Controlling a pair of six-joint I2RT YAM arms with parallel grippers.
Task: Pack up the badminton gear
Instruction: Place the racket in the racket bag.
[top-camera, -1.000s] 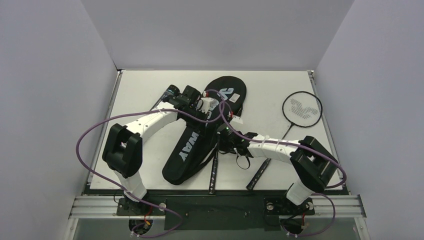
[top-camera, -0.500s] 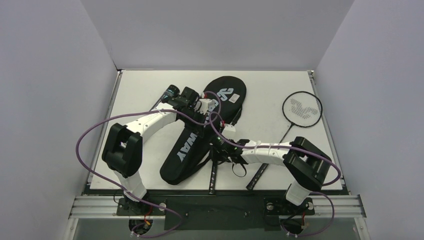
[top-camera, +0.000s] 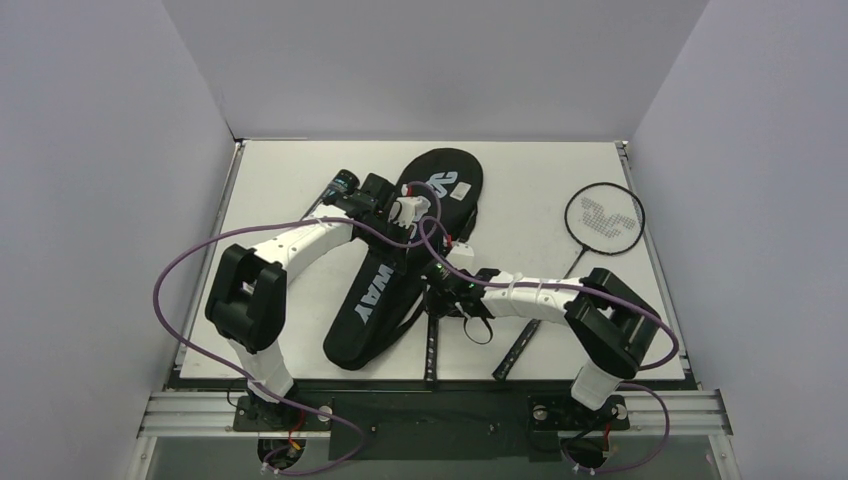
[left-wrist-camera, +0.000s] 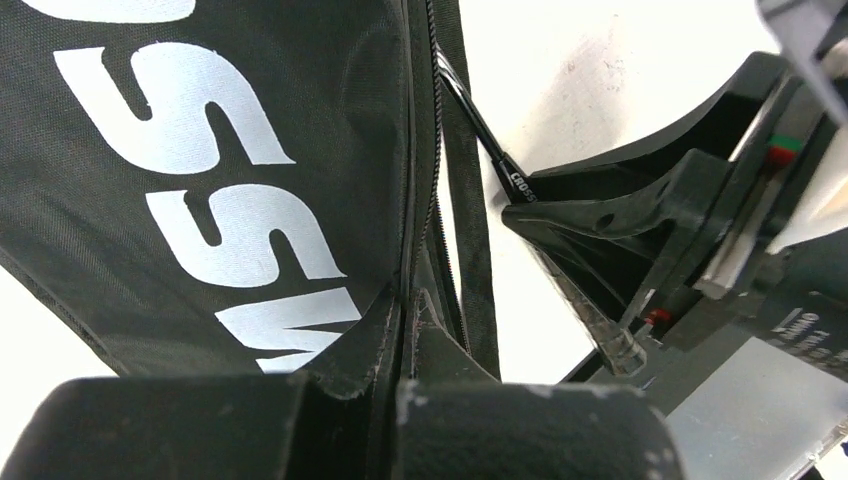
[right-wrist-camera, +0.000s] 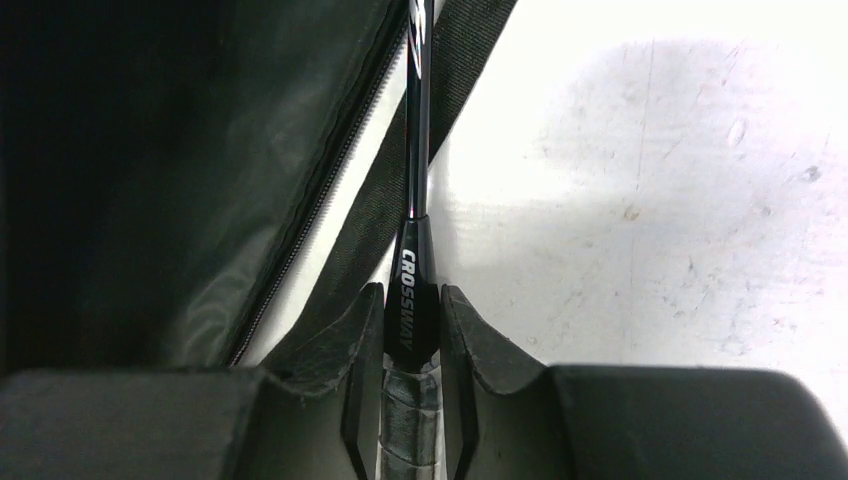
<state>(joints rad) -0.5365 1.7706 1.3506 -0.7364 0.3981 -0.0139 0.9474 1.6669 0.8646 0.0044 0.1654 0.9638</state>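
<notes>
The black CROSSWAY bag (top-camera: 375, 290) lies slanted mid-table. My left gripper (top-camera: 405, 212) is shut on the fabric by its open zip edge (left-wrist-camera: 410, 250). One racket's shaft (right-wrist-camera: 420, 150) runs into the bag, and its handle (top-camera: 430, 350) sticks out toward the near edge. My right gripper (top-camera: 442, 290) is shut on that handle's lettered cone (right-wrist-camera: 410, 290), a finger pressed to each side. The second racket (top-camera: 603, 220) lies at the right, strung head far, handle near. The black tube (top-camera: 340, 184) pokes out beyond the left arm, mostly hidden.
The bag's carry strap (right-wrist-camera: 470, 40) runs beside the gripped shaft, and a black loop hangs from the right wrist. Purple cables arc over both arms. A raised rim (top-camera: 640, 200) edges the table on the right.
My right gripper has swung left to the near racket's handle and closed on it from wide open. The bag's head has shifted slightly left. The left gripper stays shut on the bag.
</notes>
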